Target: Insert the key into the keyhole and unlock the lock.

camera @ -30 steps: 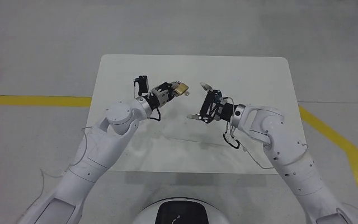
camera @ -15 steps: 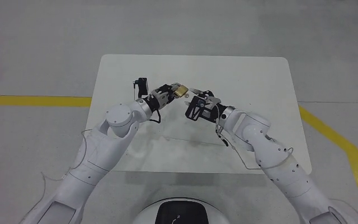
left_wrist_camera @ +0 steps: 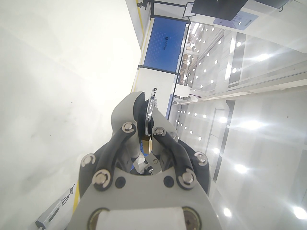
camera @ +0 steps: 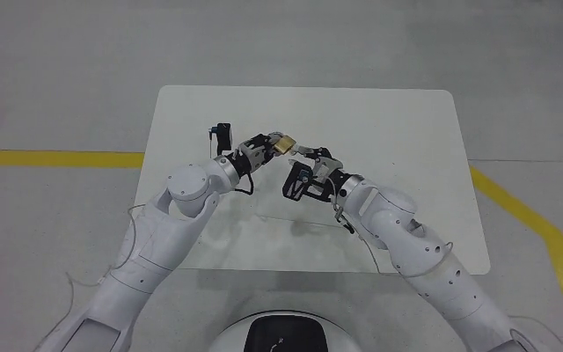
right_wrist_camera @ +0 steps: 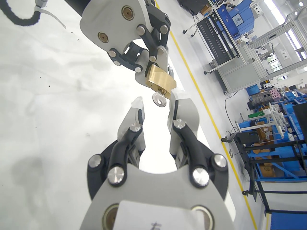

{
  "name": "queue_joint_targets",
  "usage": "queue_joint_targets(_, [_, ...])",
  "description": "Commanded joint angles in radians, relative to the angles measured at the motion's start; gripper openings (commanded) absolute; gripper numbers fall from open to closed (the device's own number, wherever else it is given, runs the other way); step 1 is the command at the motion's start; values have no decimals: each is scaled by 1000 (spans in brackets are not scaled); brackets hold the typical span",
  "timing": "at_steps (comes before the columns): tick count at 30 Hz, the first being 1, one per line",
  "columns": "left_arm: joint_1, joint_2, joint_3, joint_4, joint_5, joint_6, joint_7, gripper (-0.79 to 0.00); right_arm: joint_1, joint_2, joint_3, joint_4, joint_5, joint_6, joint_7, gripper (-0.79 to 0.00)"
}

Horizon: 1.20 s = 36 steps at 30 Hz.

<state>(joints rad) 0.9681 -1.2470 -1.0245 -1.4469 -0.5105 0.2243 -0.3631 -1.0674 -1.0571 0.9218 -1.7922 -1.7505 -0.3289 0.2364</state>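
Left gripper (left_wrist_camera: 147, 105): clamped tight on the lock (right_wrist_camera: 160, 80). In its own wrist view, a sliver of brass and a strip of silver metal sit pinched between the two fingers, seen edge-on. From the right wrist view, the brass body sticks out just past the left fingertips. It is held in the air above the table (camera: 396, 114), keyhole face turned away from the left wrist and toward the right gripper.

Key (right_wrist_camera: 160, 100): blade seated in the keyhole on that face; how deep, cannot tell. The round silver head with its small hole hangs out, pointing at the right palm.

Right gripper (right_wrist_camera: 157, 102): released, jaws spread, gripping nothing. It sits directly opposite the left gripper, tip to tip. The key head lies in the gap between its fingers (right_wrist_camera: 180, 113), out near the tips. It is closer to one finger than the other, with a thin strip of daylight on either side. The nearer fingertip comes up against the lower corner of the brass body; touching or just shy, cannot tell.

Top view: the two grippers meet nose to nose over the table. The lock is a small gold spot between them, just ahead of the left fingertips. Both forearms angle inward toward that spot.

A yellow line (camera: 70, 158) runs across the grey floor, well apart from both grippers, off to their outer sides.
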Motion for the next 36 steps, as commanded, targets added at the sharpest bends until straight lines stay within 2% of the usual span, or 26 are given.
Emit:
queue_joint_targets(1, [1, -1, -2, 0, 5, 0, -2, -785, 0, -2, -2, 1, -6, -6, 0, -597])
queue_joint_targets(5, [3, -3, -5, -1, 9, 4, -3, -785, 3, -7, 1, 8, 0, -23, 1, -785])
queue_joint_targets(16, [8, -9, -12, -3, 27, 8, -4, -785, 5, -20, 19, 34, 52, -53, -6, -785])
queue_joint_targets(19, [12, -11, -13, -7, 42, -3, 5, -785, 4, -25, 38, 57, 154, -79, -45, -785])
queue_joint_targets(23, [24, -12, -15, -19, 77, -37, 32, -785, 6, -28, 88, 120, 388, -177, -155, -785])
queue_joint_targets(25, [36, -13, -17, -31, 92, -59, 50, -785, 13, -28, 111, 157, 458, -222, -169, -785])
queue_joint_targets(29, [53, -14, -26, -44, 108, -80, 62, -785, 23, -29, 128, 196, 538, -269, -166, -785])
queue_joint_targets(34, [61, -16, -35, -49, 113, -82, 58, -785, 24, -30, 138, 213, 567, -297, -166, -785])
queue_joint_targets(35, [60, -16, -36, -48, 113, -81, 57, -785, 23, -30, 141, 215, 571, -302, -167, -600])
queue_joint_targets(36, [60, -17, -36, -46, 113, -78, 54, -785, 21, -29, 146, 219, 577, -308, -170, -222])
